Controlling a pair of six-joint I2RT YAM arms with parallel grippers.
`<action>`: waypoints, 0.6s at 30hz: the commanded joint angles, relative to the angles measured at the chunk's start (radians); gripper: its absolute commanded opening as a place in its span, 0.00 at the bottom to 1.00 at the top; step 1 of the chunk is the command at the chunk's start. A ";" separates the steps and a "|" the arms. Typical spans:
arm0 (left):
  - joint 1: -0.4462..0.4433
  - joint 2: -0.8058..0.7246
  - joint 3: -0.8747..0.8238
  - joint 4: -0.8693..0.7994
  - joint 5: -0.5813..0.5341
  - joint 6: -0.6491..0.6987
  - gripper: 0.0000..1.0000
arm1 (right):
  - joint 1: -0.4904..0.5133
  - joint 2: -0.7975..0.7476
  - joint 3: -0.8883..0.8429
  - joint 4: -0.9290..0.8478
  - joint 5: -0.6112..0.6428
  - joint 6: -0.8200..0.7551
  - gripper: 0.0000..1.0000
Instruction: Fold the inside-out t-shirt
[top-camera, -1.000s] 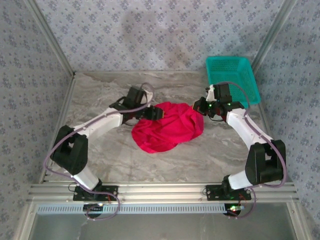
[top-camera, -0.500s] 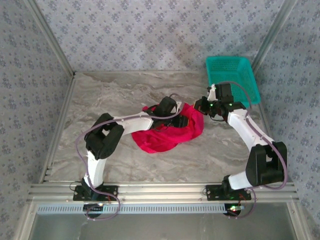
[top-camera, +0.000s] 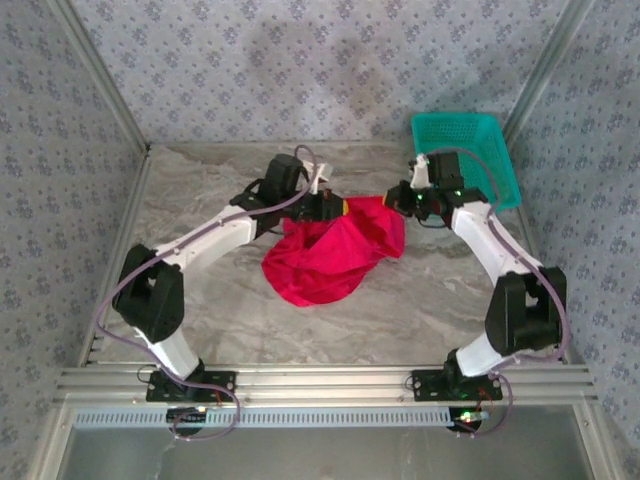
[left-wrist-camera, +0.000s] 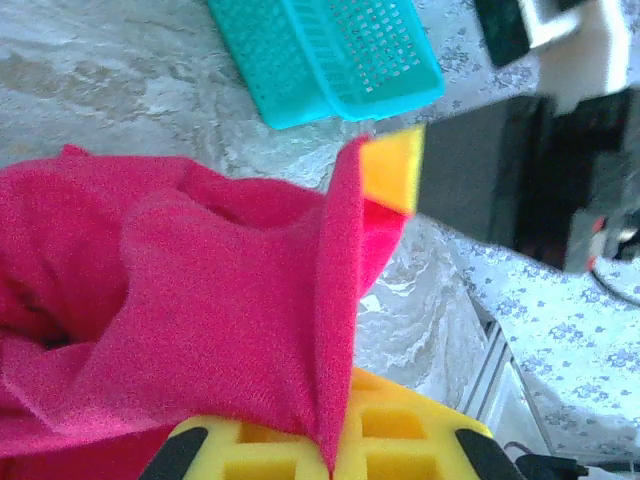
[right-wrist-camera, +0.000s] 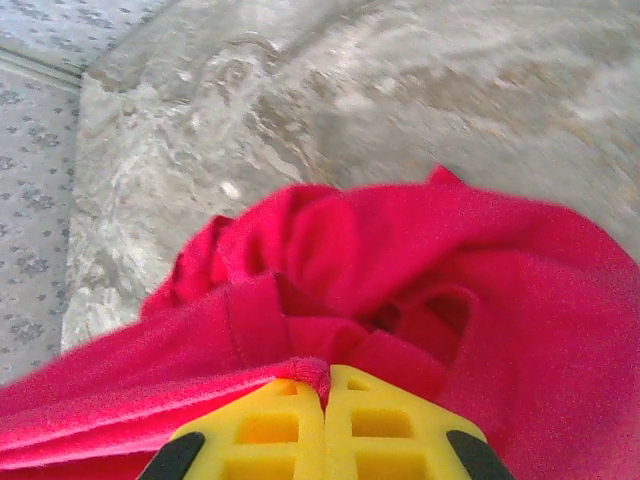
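A: t-shirt (top-camera: 335, 255) bunched mid-table. Left gripper (top-camera: 330, 206) clamped on a fold at its 12 o'clock; right gripper (top-camera: 398, 200) pinching the hem at 2 o'clock.
B: Risk: shallow pinches. Pulling apart hard could slip one, or snag the basket (top-camera: 465, 150).

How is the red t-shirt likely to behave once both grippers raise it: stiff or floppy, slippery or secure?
Probably floppy: the t-shirt sags in a crumpled heap between the left gripper and right gripper. Likely light, since thin pinched edges hold up its top. It may slip, as each grip holds a narrow fold.
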 joint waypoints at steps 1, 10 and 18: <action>0.075 0.056 -0.047 -0.050 0.107 -0.015 0.00 | -0.013 0.129 0.091 -0.072 0.197 -0.018 0.00; 0.077 0.150 -0.089 0.007 0.131 -0.043 0.00 | 0.092 0.163 0.218 -0.261 0.545 -0.043 0.44; 0.077 0.171 -0.074 0.004 0.127 -0.045 0.00 | 0.265 -0.002 -0.009 -0.141 0.522 -0.065 0.41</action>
